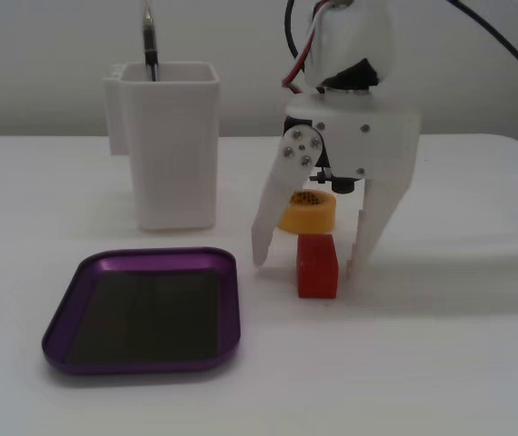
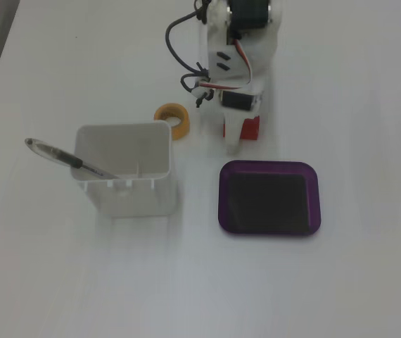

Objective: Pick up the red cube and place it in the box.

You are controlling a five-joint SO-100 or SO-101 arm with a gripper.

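The red cube (image 1: 317, 265) stands on the white table, just in front of the yellow tape roll. My gripper (image 1: 310, 262) points down over it, open, with one white finger (image 1: 265, 227) to the cube's left and the other close by its right side. In the other fixed view the cube (image 2: 250, 129) shows only partly under the gripper (image 2: 240, 138). The purple tray (image 1: 64, 313) lies empty to the lower left of the cube. From above, the tray (image 2: 269, 166) sits just below the gripper.
A yellow tape roll (image 1: 309, 211) lies right behind the cube; from above it (image 2: 172, 120) is left of the arm. A tall white container (image 1: 173, 145) holding a pen (image 2: 67, 159) stands behind the tray.
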